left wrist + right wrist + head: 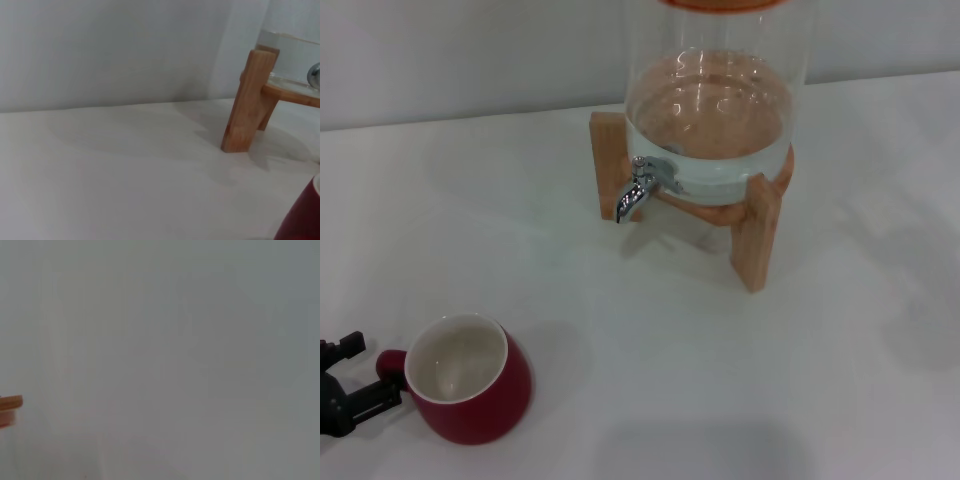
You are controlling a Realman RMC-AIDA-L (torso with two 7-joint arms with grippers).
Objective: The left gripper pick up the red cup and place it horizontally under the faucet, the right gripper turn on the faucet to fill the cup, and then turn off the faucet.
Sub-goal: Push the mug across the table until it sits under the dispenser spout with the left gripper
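The red cup [468, 378] stands upright on the white table at the front left, its white inside empty and its small handle pointing left. My left gripper [362, 375] sits at the left edge of the head view, open, with one finger on each side of the handle's outer end and a gap still showing. The faucet [638, 188] juts from the clear glass jar [715, 100] at the back centre, spout turned down, well away from the cup. In the left wrist view a slice of the red cup [302, 217] and the faucet [315, 75] show. The right gripper is out of view.
The jar holds water and rests on a wooden stand [756, 228] whose legs reach toward the front. White table [650, 380] stretches between cup and stand. A leg of the stand [247, 105] shows in the left wrist view; the right wrist view shows a plain wall.
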